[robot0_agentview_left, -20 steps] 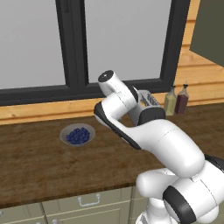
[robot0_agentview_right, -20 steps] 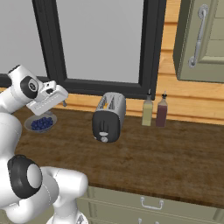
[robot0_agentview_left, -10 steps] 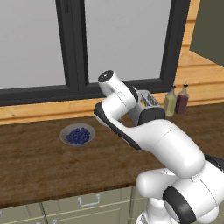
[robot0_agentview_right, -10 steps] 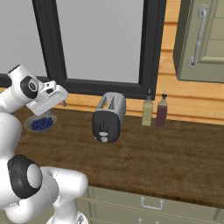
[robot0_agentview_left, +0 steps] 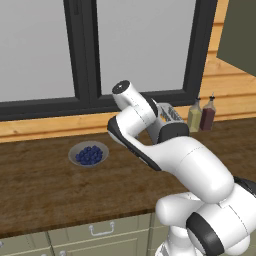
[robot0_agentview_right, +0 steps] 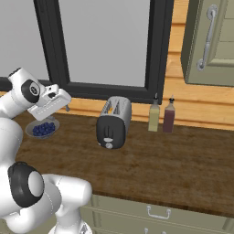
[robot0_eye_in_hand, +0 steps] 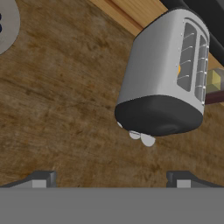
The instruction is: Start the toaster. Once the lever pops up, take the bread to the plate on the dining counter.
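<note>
The silver-grey toaster (robot0_agentview_right: 113, 122) stands on the wooden worktop (robot0_agentview_right: 173, 160) below the window, its dark end panel (robot0_eye_in_hand: 156, 116) with a pale knob (robot0_eye_in_hand: 142, 138) facing me. A small yellow speck in one slot (robot0_eye_in_hand: 178, 69) may be the bread; I cannot tell for sure. My gripper (robot0_eye_in_hand: 109, 181) is open with nothing between its fingertips (robot0_eye_in_hand: 41, 179). It hovers above the worktop, left of the toaster and apart from it. In the left base view my arm hides the lower part of the toaster (robot0_agentview_left: 171, 114). The plate and the dining counter are out of view.
A grey bowl of blueberries (robot0_agentview_left: 89, 154) sits on the worktop left of the toaster. Two condiment bottles (robot0_agentview_right: 161, 116) stand to its right by the wall. An upper cabinet (robot0_agentview_right: 210, 43) hangs at the right, and drawers run under the worktop edge.
</note>
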